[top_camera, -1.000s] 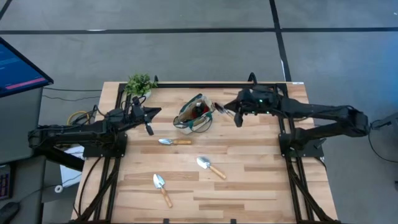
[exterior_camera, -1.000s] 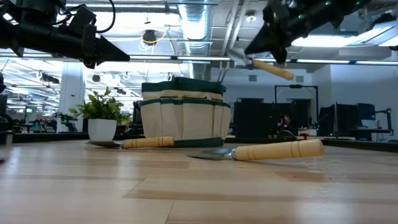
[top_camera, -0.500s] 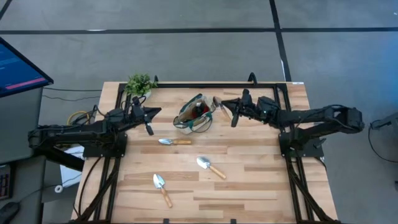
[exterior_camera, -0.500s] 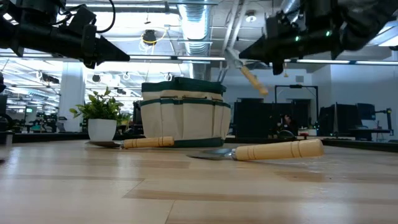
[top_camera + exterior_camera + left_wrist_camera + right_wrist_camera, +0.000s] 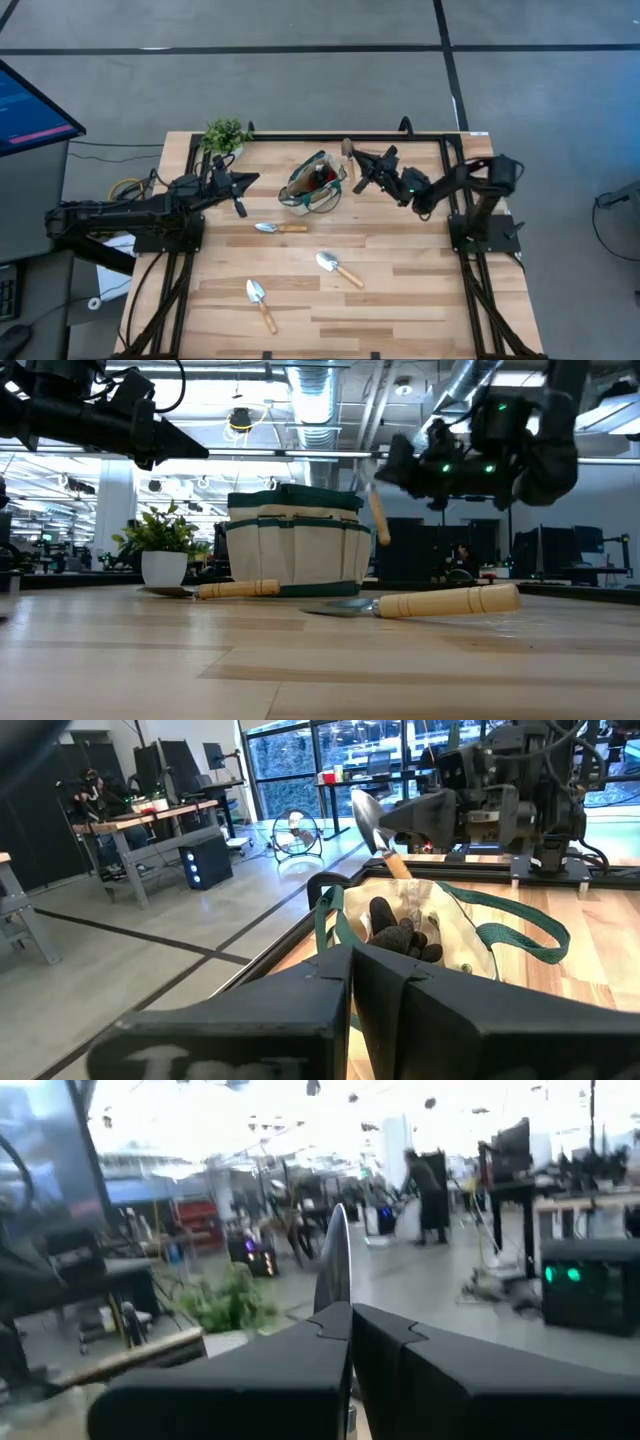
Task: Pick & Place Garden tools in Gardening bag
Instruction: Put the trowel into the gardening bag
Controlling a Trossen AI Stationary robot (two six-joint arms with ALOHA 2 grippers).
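Note:
The beige gardening bag (image 5: 313, 184) with green trim stands at the table's far middle, with dark items and a red one inside it. My right gripper (image 5: 360, 168) hovers just right of the bag, shut on a trowel (image 5: 372, 828) whose silver blade (image 5: 335, 1250) points up and whose wooden handle (image 5: 378, 518) hangs down by the bag's right rim. I cannot tell whether the handle's end is inside the bag. My left gripper (image 5: 252, 180) waits shut, left of the bag and above the table. Three more trowels (image 5: 280, 228), (image 5: 340, 268), (image 5: 261, 303) lie flat on the table. My right gripper pinches the trowel between its two fingers at the base of the blade (image 5: 335, 1295), where it narrows toward the handle. The fingers (image 5: 425, 815) come about level from the table's right side and lie across the trowel. The trowel is lifted clear and steeply upright, handle down.
A small potted plant (image 5: 225, 133) stands at the far left, behind my left arm. The bag's loop handle (image 5: 520, 935) droops over its near side. The near half of the table holds only the loose trowels. Desks and a person show in the room beyond.
My right gripper has come down toward the bag's right rim and tipped from pointing downward to about level, still shut on the trowel. The trowel has swung from slanting nearly level to steeply upright, blade up, its handle now hanging beside the bag.

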